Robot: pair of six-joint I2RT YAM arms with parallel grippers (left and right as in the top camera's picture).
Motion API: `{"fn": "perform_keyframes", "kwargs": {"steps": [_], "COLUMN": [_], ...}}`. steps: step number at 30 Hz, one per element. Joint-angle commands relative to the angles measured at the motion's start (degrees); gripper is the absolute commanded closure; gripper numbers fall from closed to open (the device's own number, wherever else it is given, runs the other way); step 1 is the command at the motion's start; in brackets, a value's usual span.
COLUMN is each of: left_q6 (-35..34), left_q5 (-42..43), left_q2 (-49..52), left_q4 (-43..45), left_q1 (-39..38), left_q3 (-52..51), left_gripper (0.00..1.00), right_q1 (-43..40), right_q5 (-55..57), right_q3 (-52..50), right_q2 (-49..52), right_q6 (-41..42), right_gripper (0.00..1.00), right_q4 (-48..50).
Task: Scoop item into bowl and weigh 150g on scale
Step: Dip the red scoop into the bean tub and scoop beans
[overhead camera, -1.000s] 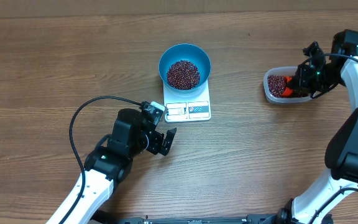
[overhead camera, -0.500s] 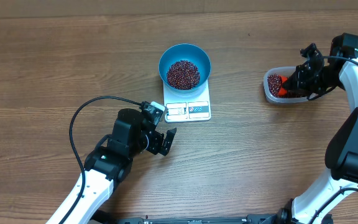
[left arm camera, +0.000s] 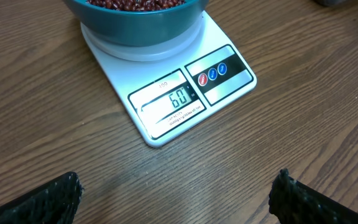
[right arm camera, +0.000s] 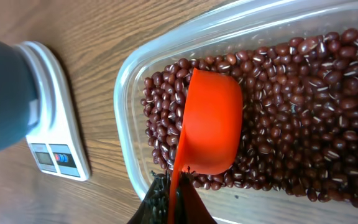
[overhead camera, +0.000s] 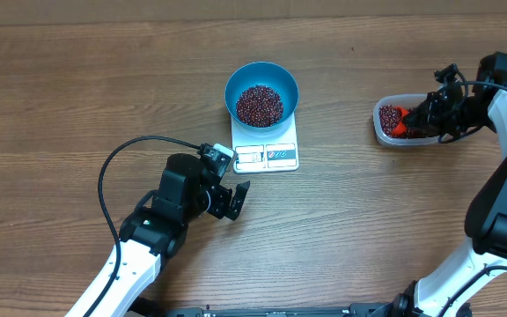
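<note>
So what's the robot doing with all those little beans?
It is scooping and weighing. The right gripper is shut on an orange plastic scoop, dipped into the small dark red-brown beans in the clear plastic tub. The round blue plastic bowl sits on the flat white kitchen scale with beans inside. The left gripper hangs open near the scale, holding nothing.

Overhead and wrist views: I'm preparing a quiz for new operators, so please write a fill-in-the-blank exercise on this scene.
1. The bowl standing on the scale is coloured ____.
2. The right fingers are shut on the handle of a scoop coloured ____.
3. The left fingers stand wide ____, with nothing between them.
4. The clear tub of beans lies on the ____ arm's side of the scale.

Missing words: blue; orange; open; right.
</note>
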Motion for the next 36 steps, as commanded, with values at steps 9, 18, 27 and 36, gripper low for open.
{"fn": "perform_keyframes", "kwargs": {"steps": [9, 18, 27, 36], "left_q6": [-0.5, -0.5, -0.5, -0.5], "left_q5": [0.7, 0.7, 0.7, 0.7], "left_q2": [-0.1, -0.1, -0.1, -0.1], "left_q4": [0.1, 0.1, 0.1, 0.1], "left_q1": [-0.2, -0.2, -0.2, -0.2], "left_q3": [0.2, 0.2, 0.2, 0.2], "left_gripper": [0.0, 0.0, 0.0, 0.0], "right_q1": [-4.8, -7.9, -10.6, -13.3], "right_q5": [-9.1, -13.4, -19.2, -25.2], "right_q3": [-0.4, -0.4, -0.4, -0.4], "right_q2": [0.5, 0.5, 0.4, 0.4], "right_q6": [-0.7, -5.2, -9.4, -13.8], "right_gripper": [0.96, 0.96, 0.96, 0.96], "right_q4": [-1.3, -4.4, -7.5, -9.9]}}
